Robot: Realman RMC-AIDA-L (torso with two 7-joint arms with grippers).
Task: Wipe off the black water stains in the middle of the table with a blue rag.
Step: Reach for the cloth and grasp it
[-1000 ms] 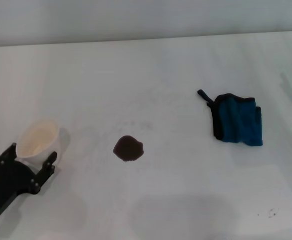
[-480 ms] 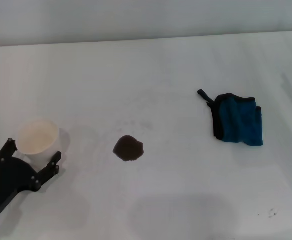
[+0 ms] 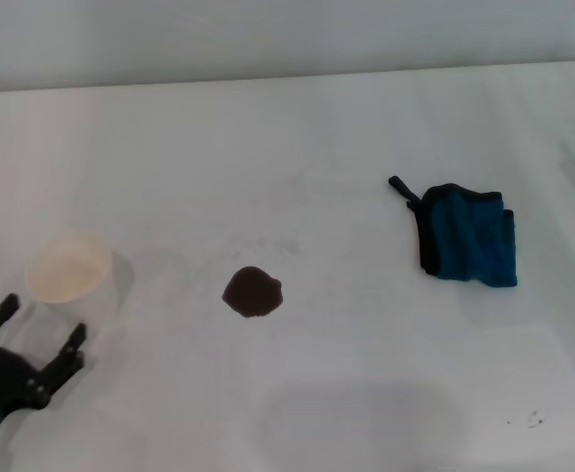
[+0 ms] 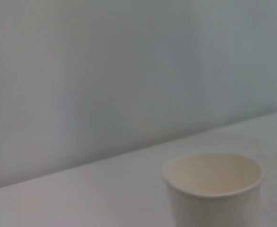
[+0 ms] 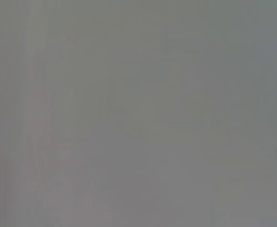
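At the lower left of the frame the left pincer (image 3: 39,334) gapes empty just short of the cup (image 3: 69,272), leaving the stain (image 3: 253,292) at centre and the rag (image 3: 469,237) at right untouched on the counter (image 3: 297,138).

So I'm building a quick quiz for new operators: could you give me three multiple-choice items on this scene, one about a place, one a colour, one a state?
1. The blue rag lies where relative to the black water stains?
A. robot's right
B. robot's left
C. on top

2. What colour is the paper cup?
A. red
B. white
C. green

3. The left claw is:
A. shut on the cup
B. holding the rag
C. open, apart from the cup

Answers: 1 A, the rag sits right of the blotch on the table; 2 B, it looks white in both views; 3 C, its fingers stand spread below the cup.
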